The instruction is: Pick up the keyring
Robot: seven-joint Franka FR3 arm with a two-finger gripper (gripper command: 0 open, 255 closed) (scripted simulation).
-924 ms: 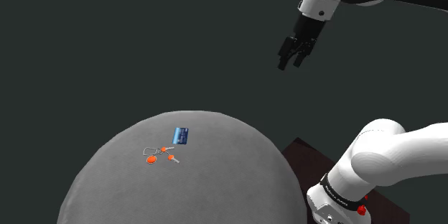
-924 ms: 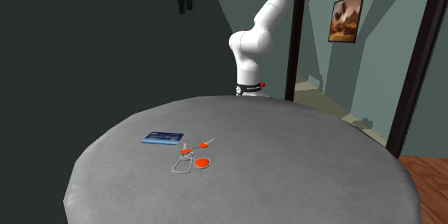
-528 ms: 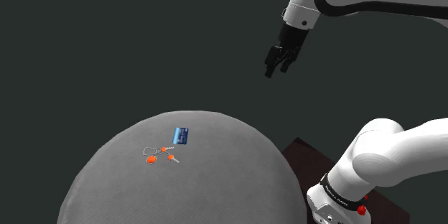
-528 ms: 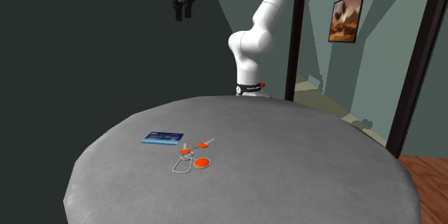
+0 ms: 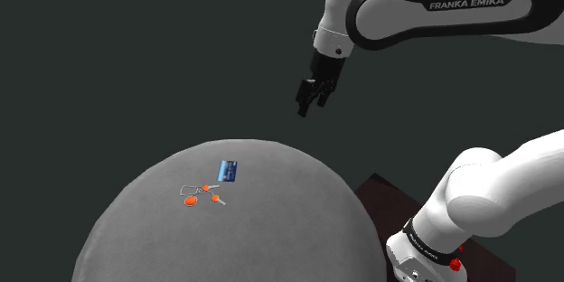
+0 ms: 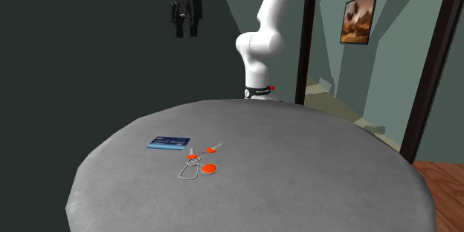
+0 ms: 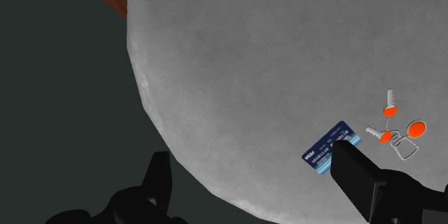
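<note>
Shoulder view: the pincer [image 5: 307,106] is held high over the round grey desk [image 5: 271,235], fingers [image 7: 359,179] spread and empty. The keyring [image 5: 201,194], with what seem orange-capped keys, is laid flat on the desk just beside a blue card [image 5: 229,171].

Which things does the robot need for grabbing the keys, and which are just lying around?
For the job: the keyring with orange tags, lying on the grey table; the open black gripper, up in the air.
Just lying about: the blue card beside the keyring; the framed picture.
</note>
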